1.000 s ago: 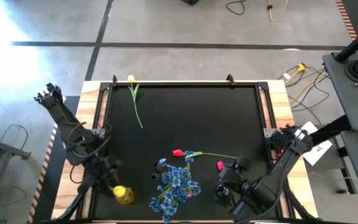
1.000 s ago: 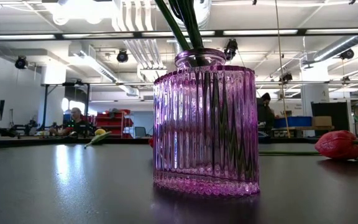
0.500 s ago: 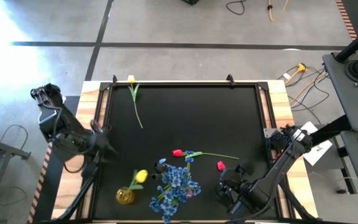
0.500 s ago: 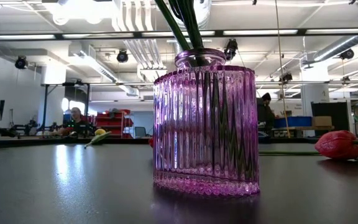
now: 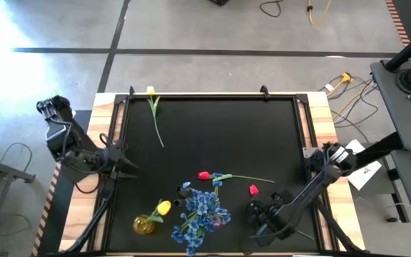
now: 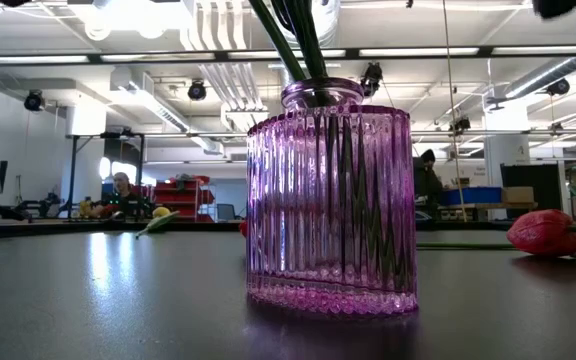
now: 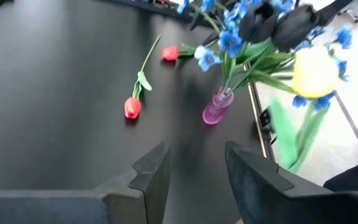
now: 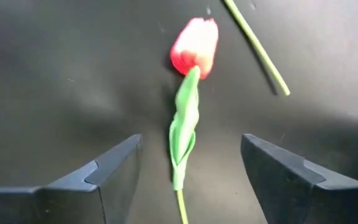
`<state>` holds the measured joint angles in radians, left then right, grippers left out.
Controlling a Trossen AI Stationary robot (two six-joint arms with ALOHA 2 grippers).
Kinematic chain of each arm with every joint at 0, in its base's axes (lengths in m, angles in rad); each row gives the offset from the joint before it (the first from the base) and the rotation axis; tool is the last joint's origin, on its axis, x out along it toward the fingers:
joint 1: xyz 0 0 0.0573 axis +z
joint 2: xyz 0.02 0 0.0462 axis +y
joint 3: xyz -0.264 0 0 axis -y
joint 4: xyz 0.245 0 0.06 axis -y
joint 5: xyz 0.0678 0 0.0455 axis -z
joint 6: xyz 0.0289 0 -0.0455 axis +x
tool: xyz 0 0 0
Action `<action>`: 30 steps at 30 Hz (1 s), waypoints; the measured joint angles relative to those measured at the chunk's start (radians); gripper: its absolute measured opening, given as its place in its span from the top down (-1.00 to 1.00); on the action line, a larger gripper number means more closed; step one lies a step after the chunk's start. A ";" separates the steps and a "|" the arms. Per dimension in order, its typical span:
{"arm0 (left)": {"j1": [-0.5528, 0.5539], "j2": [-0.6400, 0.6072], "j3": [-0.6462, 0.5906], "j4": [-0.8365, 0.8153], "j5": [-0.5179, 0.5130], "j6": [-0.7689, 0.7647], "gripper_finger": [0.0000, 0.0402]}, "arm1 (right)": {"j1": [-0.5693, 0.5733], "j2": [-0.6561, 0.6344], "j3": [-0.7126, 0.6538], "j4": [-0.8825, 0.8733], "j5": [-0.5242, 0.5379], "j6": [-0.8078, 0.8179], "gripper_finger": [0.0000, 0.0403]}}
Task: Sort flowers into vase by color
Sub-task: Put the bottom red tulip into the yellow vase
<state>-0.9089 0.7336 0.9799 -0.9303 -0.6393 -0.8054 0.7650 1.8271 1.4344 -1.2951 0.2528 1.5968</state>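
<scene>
My right gripper (image 8: pixel 185 180) is open low over the table near its near edge (image 5: pixel 257 215). Its fingers stand on either side of a lying red tulip's (image 8: pixel 195 45) stem and leaf (image 8: pixel 183 134), apart from both. A second red tulip (image 5: pixel 204 175) lies beside it, its long stem (image 8: pixel 257 53) pointing toward the right edge. Blue sprays (image 5: pixel 203 209) stand in a pink ribbed vase (image 6: pixel 328 200). One yellow tulip (image 5: pixel 163 208) leans in a small yellow vase (image 5: pixel 143 225). Another yellow tulip (image 5: pixel 150 91) lies by the far edge. My left gripper (image 5: pixel 122 160) is open, raised at the left side (image 7: pixel 194 171).
The black mat (image 5: pixel 220 128) is framed by a wooden table rim (image 5: pixel 318 107). The far right of the mat holds nothing. Both vases stand close together near the near edge. People and benches show in the room beyond the table.
My left gripper has drawn back from the yellow vase, up and toward the table's left and far side. The yellow tulip it left behind now leans in that vase. My right gripper has shifted slightly toward the near edge over the red tulip.
</scene>
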 joint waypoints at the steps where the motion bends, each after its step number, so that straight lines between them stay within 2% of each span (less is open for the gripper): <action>1: 0.000 -0.002 -0.011 0.006 0.002 -0.004 0.32 | -0.008 0.000 -0.016 0.012 -0.016 -0.009 -0.29; 9: -0.001 -0.012 -0.082 0.102 0.055 -0.022 0.36 | -0.096 0.000 -0.157 0.219 -0.173 -0.124 -0.23; 13: -0.004 -0.011 -0.103 0.139 0.058 -0.047 0.37 | -0.139 0.000 -0.183 0.293 -0.185 -0.166 -0.17; 18: -0.009 -0.002 -0.153 0.215 0.065 -0.053 0.37 | -0.185 -0.002 -0.198 0.302 -0.185 -0.197 -0.04; 22: -0.009 -0.001 -0.200 0.274 0.066 -0.070 0.37 | -0.212 -0.002 -0.209 0.308 -0.190 -0.212 0.16; 26: -0.009 -0.001 -0.242 0.310 0.069 -0.110 0.37 | -0.236 -0.005 -0.224 0.315 -0.229 -0.269 0.43; 30: -0.009 -0.001 -0.269 0.319 0.093 -0.166 0.37 | -0.249 -0.024 -0.239 0.191 -0.253 -0.333 0.76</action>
<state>-0.9180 0.7330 0.7114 -0.6111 -0.5465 -0.9715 0.5164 1.8033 1.1950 -1.1041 -0.0006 1.2637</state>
